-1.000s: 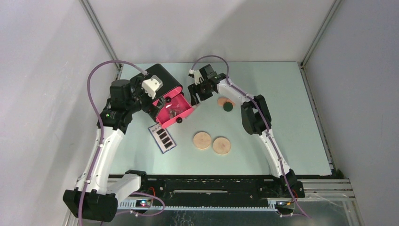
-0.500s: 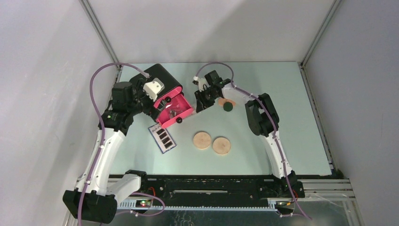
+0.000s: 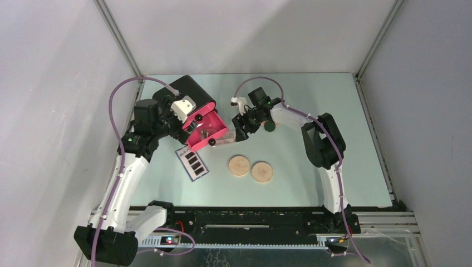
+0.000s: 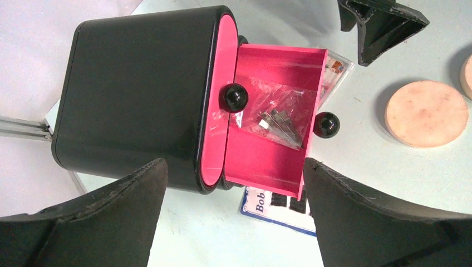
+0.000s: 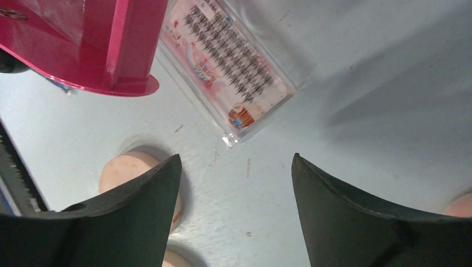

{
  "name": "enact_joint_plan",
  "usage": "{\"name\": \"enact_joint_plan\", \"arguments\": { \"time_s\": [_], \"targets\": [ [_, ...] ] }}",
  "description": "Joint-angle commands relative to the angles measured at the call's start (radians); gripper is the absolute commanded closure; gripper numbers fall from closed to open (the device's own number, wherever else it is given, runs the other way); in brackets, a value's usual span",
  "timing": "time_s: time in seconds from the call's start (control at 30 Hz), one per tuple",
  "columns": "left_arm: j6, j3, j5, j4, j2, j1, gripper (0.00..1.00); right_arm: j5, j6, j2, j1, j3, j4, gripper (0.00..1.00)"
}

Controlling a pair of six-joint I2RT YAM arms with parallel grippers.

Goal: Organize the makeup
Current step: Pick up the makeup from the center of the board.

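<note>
The black box (image 3: 186, 95) has one pink drawer (image 3: 207, 129) pulled open, with a clear packet (image 4: 278, 117) inside. My left gripper (image 3: 185, 125) hovers open and empty over the box and drawer (image 4: 273, 144). My right gripper (image 3: 243, 125) is open and empty just right of the drawer, above a clear lash packet (image 5: 228, 72) lying on the table (image 3: 225, 139). Two tan discs (image 3: 239, 165) (image 3: 261, 172) lie nearer, the black-panned palette (image 3: 192, 163) below the drawer, and the dark-green round (image 3: 269, 126) by the right wrist. The sticks are out of view.
The box stands at the far left of the pale green table (image 3: 334, 139), close to the left wall frame (image 3: 119, 47). The right arm's forearm (image 3: 289, 115) stretches across the far middle. A peach edge (image 5: 463, 206) shows at the right wrist view's margin.
My right gripper has moved nearer. The lash packet now shows on the table beside the drawer. The left arm shifted slightly.
</note>
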Motion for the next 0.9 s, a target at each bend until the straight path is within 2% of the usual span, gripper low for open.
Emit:
{"name": "enact_joint_plan", "arguments": {
  "time_s": [0.0,0.33,0.67,0.87],
  "targets": [
    [0.021,-0.016,-0.01,0.008,-0.02,-0.008,0.04,0.044,-0.202,-0.028,0.009,0.041,0.022,0.16],
    [0.03,-0.023,-0.04,0.024,-0.029,-0.008,0.03,-0.05,-0.46,0.081,-0.009,0.177,-0.13,0.01],
    [0.066,-0.046,-0.106,0.059,-0.031,-0.008,0.01,-0.103,-0.563,0.125,0.02,0.231,-0.212,0.0],
    [0.081,-0.054,-0.137,0.059,-0.039,-0.008,0.01,-0.041,-0.556,0.171,0.047,0.298,-0.243,0.0]
  ]
}}
